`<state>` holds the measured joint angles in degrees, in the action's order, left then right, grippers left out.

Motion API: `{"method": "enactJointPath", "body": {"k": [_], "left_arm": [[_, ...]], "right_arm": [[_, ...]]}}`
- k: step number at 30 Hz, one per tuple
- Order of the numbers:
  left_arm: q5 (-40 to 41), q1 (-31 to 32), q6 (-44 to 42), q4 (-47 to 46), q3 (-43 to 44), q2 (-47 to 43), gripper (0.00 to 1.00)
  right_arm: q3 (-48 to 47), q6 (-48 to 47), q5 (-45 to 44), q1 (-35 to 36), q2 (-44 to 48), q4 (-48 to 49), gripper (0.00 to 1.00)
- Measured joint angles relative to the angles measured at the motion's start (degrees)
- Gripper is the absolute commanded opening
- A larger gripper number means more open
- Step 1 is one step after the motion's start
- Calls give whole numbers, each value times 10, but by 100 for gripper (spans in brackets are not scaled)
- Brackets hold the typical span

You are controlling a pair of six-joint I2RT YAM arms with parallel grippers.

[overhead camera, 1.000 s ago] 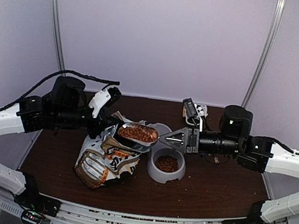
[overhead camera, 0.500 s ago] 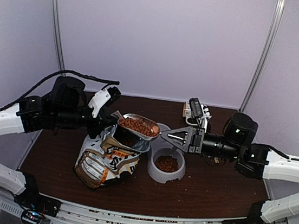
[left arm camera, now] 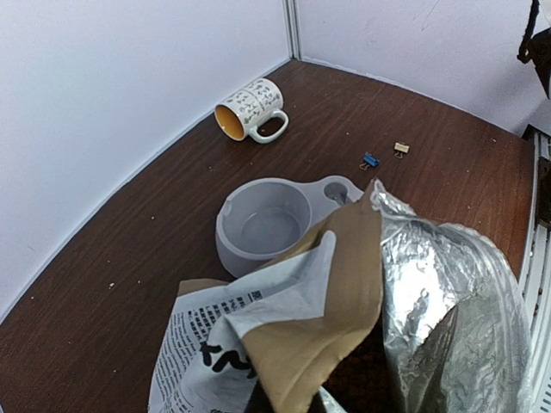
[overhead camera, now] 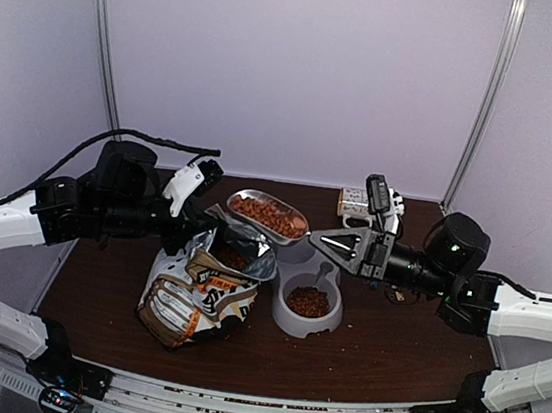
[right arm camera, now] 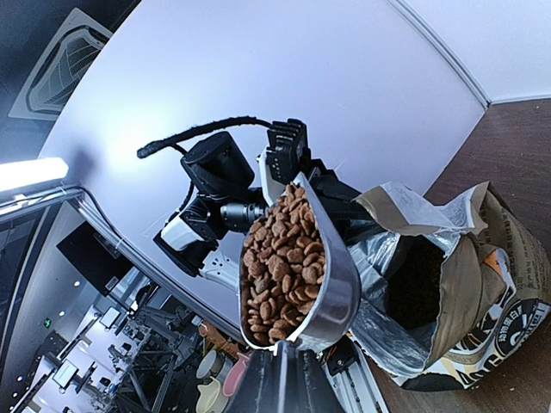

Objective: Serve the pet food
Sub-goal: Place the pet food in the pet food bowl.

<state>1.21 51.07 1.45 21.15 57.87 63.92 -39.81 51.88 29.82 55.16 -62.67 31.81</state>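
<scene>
The scoop (right arm camera: 340,284), heaped with kibble (overhead camera: 267,214), is gripped in the right jaws and held high, left of the bowl (overhead camera: 282,320). The bag (overhead camera: 195,292) is pinched by the left jaws. If tipped early, kibble could be spilled on the surface (overhead camera: 390,346).

The pet food (overhead camera: 267,214) is sitting as small, reddish-brown dry pellets, rounded and crumbly, in a loose heap. One portion is filling a shiny metal scoop (right arm camera: 340,288), which is hanging in the air above the far end of the grey double bowl (overhead camera: 285,321), just beside the open top of the bag (overhead camera: 194,297). From the right wrist, these pellets are lying piled along the whole length of the scoop, mounding up to its rim. A second, smaller portion is lying in the near compartment of the bowl, covering its bottom in a shallow layer. Dark brown contents are also showing deep inside the foil-lined mouth of the bag, too shadowed to make out.
</scene>
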Motion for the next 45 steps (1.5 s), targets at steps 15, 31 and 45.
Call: {"method": "enactJointPath", "body": {"k": [15,31,45], "left_arm": [[14,-13,0,14,3,-8,0],[61,-50,-12,64,7,-42,0],[56,-50,-15,63,7,-40,0]], "right_arm": [[23,10,-104,-59,49,-64,0],[24,-55,-162,-126,-48,-171,0],[15,-97,-169,-135,-152,-175,0]]}}
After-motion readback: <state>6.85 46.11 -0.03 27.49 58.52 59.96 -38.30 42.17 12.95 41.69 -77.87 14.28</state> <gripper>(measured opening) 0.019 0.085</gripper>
